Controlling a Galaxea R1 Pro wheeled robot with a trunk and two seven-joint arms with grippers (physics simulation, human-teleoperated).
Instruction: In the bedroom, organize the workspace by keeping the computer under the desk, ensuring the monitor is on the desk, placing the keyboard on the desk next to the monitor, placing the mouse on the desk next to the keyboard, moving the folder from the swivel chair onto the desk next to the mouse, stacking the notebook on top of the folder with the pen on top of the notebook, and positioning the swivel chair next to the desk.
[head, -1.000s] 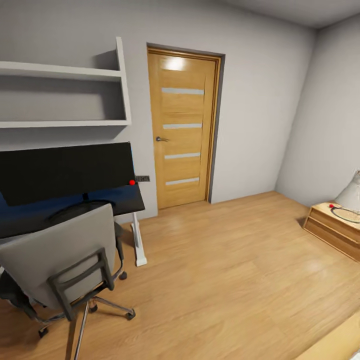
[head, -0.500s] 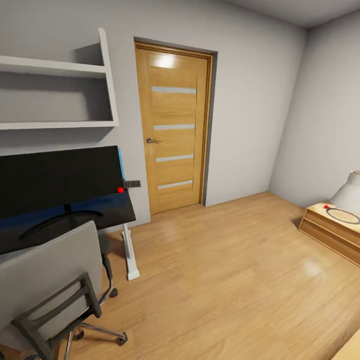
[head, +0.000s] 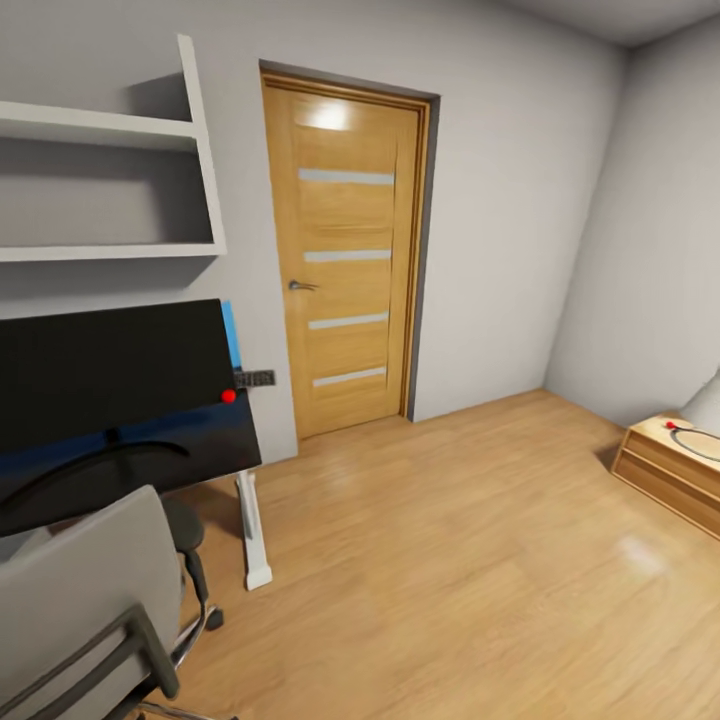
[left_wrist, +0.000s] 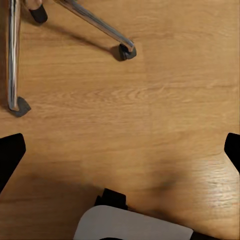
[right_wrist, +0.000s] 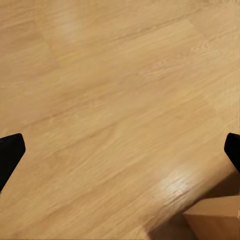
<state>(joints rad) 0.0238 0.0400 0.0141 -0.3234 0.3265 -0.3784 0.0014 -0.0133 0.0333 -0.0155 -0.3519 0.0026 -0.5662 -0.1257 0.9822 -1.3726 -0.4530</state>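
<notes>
**Robot beside the swivel chair, both grippers empty and spread**

The swivel chair (head: 85, 610) stands at the near left of the head view, its grey back toward the camera and one black armrest showing, just in front of the desk (head: 215, 440). The monitor (head: 110, 370) stands on the black desk top, its thin stem and round base visible below the panel. In the left wrist view two chrome legs of the chair base (left_wrist: 95, 22) with their castors rest on the wood floor (head: 450, 560).

The left gripper (left_wrist: 120, 150) hangs over bare floor near those castors; its fingertips (left_wrist: 10, 152) sit at opposite edges of the view, wide apart, with nothing between them. The right gripper (right_wrist: 120, 150) is likewise spread and empty above the floor, with a corner of a wooden piece nearby.

The seat cannot be seen from here, so whether the folder lies on it cannot be told. The step in hand looks like taking up position at the chair. To do it well, the robot should probably turn the head and trunk left until the seat and desk top are in view, and keep the arms clear of the chair base.

Beyond the desk are a white wall shelf (head: 110, 185), a wooden door (head: 345, 255) and a low wooden cabinet (head: 665, 465).
</notes>
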